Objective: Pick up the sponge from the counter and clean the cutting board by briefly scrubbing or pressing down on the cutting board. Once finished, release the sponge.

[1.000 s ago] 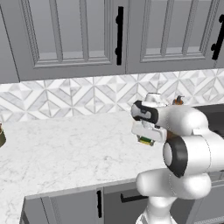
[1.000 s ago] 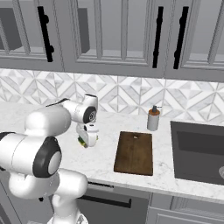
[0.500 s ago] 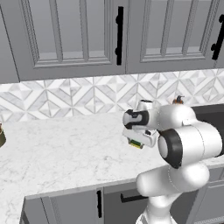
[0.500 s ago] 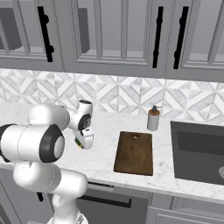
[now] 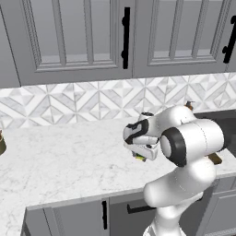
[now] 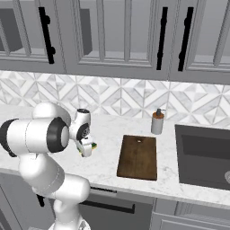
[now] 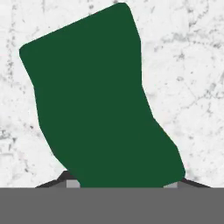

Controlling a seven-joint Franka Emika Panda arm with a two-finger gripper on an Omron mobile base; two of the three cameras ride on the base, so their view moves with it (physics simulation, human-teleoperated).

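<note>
I count one small green-and-yellow sponge (image 6: 92,146), one flat dark brown wooden cutting board (image 6: 138,157) to its right, one white soap dispenser bottle (image 6: 157,122) at the far side, and one dark sink basin (image 6: 204,155) far right.

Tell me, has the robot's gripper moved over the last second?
Yes. In the right base view the gripper, with the sponge at its tip, now sits farther left of the cutting board than a second ago, slightly nearer the counter's front edge.
</note>
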